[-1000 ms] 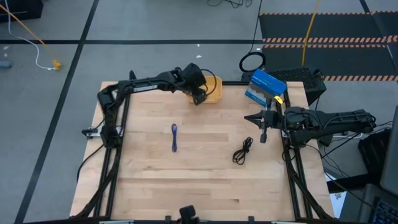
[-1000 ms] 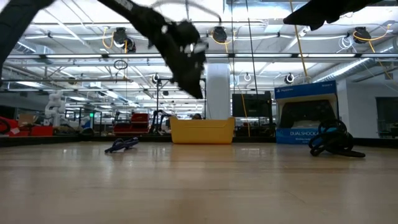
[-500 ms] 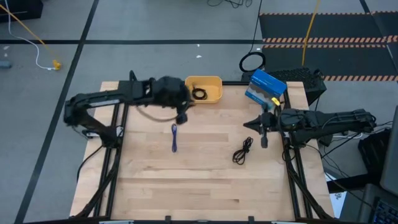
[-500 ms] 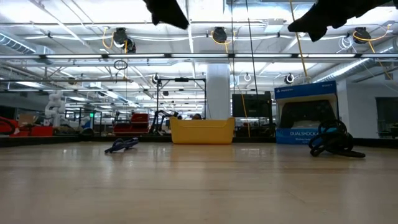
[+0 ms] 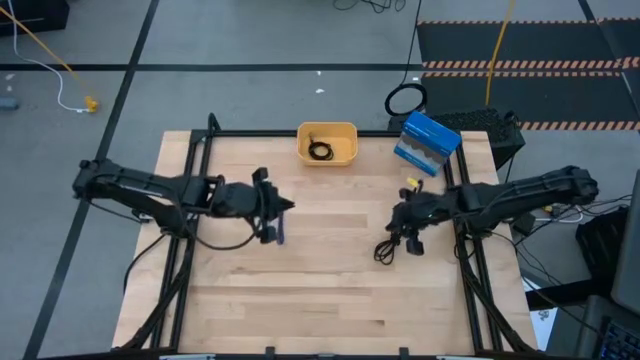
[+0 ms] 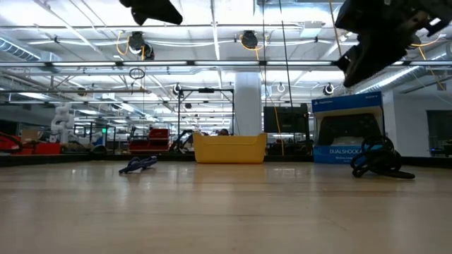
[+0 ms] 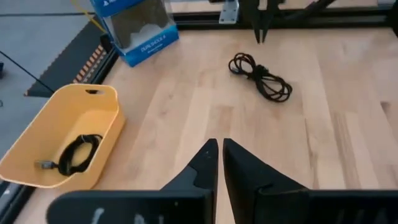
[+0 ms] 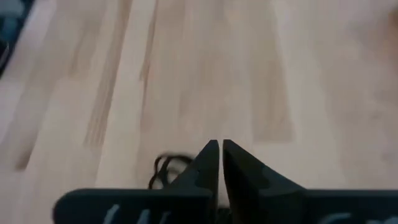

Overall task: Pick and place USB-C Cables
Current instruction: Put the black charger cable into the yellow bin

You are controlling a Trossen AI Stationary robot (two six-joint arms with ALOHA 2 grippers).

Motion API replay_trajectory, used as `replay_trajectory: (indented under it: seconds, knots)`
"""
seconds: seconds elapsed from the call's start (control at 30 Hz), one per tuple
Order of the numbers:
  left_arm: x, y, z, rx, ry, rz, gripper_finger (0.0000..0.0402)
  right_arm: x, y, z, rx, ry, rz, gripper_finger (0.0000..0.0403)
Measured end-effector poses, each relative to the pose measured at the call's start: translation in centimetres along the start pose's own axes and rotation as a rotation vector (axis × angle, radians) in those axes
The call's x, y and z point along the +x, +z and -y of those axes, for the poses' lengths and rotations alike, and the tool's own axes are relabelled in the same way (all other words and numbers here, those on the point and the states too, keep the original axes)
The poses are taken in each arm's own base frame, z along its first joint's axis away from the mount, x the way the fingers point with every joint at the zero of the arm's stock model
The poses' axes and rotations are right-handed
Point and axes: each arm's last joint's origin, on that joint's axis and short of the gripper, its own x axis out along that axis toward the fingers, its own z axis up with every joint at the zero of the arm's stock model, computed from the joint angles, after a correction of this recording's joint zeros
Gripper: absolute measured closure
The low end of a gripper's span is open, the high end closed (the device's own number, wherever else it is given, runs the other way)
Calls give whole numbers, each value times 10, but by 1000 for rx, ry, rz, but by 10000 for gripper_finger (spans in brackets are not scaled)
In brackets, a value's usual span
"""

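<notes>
A purple-blue cable (image 5: 281, 236) lies flat on the wooden table left of centre; it also shows in the low view (image 6: 139, 164). My left gripper (image 5: 284, 207) hovers high above its far end, shut and empty (image 7: 219, 147). A black coiled cable (image 5: 389, 243) lies on the table at the right (image 7: 261, 77). My right gripper (image 5: 410, 238) hangs over its right side, shut and empty (image 8: 219, 149), and the coil shows just beside its fingers (image 8: 166, 165). Another black cable (image 5: 320, 151) lies inside the yellow bin (image 5: 345, 132).
The yellow bin stands at the table's far edge, centre (image 7: 93, 106). A blue box (image 5: 427, 142) stands right of it at the far right (image 6: 346, 130). Bare wood lies across the middle and near half of the table (image 5: 330, 290).
My left gripper has swung from over the yellow bin toward the near and left side, to above the purple-blue cable. A black cable now shows lying in the bin. My right gripper has gone down and toward the near edge, to the black coil.
</notes>
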Motion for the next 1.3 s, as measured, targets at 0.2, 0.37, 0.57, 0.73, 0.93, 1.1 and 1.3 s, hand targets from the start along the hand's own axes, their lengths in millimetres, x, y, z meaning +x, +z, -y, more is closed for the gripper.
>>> replay_trajectory:
  seconds: [0.2, 0.37, 0.57, 0.73, 0.93, 1.1, 1.3]
  knots:
    - [-2, -22, 13, 19, -38, -9, 376, 23, 0, -16, -19, 12, -217, 340]
    - [-2, -29, 21, 13, -64, -25, 376, 44, -6, -27, -52, 38, -339, 301]
    - [-7, -30, 32, 28, -104, -23, 376, 62, -16, -34, -88, 35, -438, 252]
    - [-8, -30, 35, 44, -116, -17, 376, 71, -19, -35, -131, 34, -465, 216]
    - [-8, -28, 35, 45, -120, 4, 376, 77, -16, -35, -218, 11, -422, 191]
    - [-8, -28, 35, 58, -120, 11, 376, 78, -14, -35, -276, 19, -405, 192]
    - [-8, -28, 35, 62, -120, 12, 376, 81, -23, -33, -278, 23, -407, 210]
